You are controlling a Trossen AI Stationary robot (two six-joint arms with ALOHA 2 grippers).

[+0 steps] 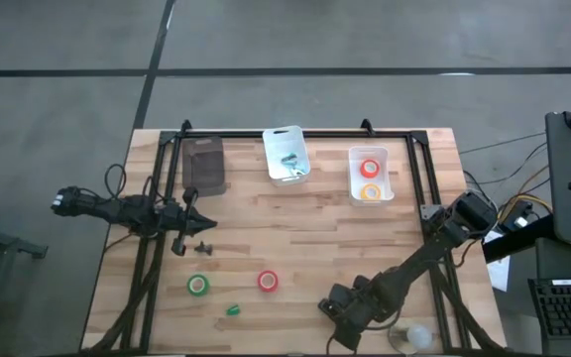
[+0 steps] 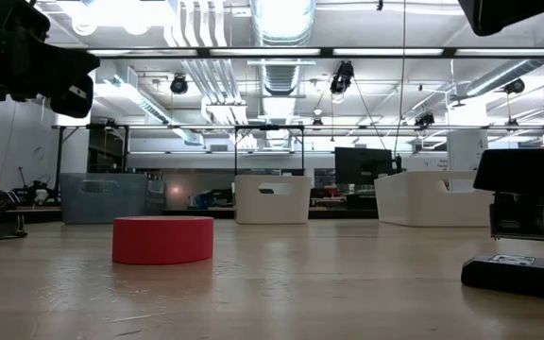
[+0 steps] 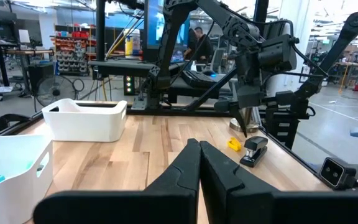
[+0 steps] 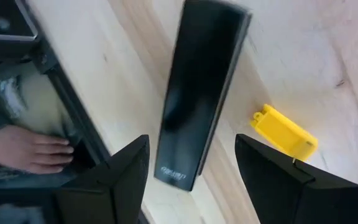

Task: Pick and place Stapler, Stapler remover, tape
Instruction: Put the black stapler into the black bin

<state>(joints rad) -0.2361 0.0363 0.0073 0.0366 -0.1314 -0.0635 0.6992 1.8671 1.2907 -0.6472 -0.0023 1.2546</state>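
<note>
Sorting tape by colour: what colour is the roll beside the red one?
Green, clearest in the high view.

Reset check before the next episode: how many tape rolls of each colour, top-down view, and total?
green tape roll: 1, on the table
red tape roll: 2, this one on the table, the other in the white bin
yellow tape roll: 1, in the same bin
Total: 4
</note>
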